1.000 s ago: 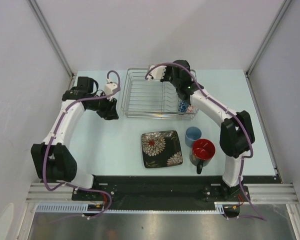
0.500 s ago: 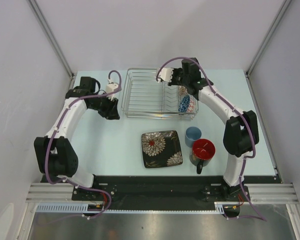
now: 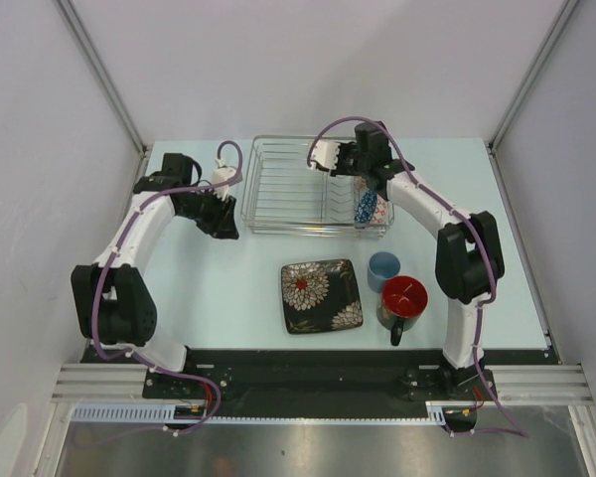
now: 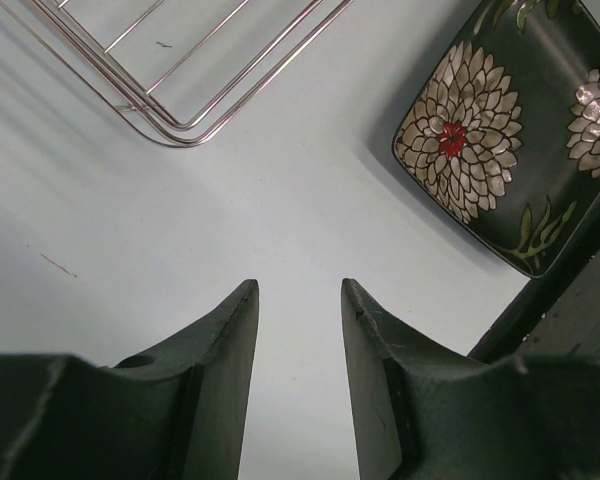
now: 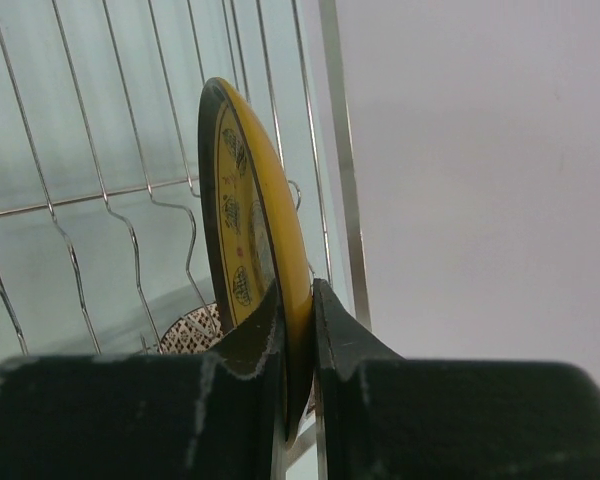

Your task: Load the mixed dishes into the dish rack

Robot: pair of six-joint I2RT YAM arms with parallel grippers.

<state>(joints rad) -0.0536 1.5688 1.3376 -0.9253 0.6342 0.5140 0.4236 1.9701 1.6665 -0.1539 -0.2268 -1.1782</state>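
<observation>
In silver wire rack (image 3: 249, 189): blue patterned bowl (image 3: 366, 207) | our right gripper (image 5: 295, 300) clamps yellow dark-rimmed dish (image 5: 260, 240) | left gripper (image 4: 300, 290) jaws apart, empty | we owe: floral square plate (image 3: 323, 295), light-blue cup (image 3: 383, 270), red-lined mug (image 3: 402, 301)

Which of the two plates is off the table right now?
The yellow, dark-rimmed plate, held on edge by the right pincer over the dish rack; the dark floral square plate lies flat on the table.

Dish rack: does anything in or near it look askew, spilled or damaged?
Nothing stands out. The blue patterned bowl stands on edge inside the dish rack, and the right tool holds a yellow plate upright over its wires.
</observation>
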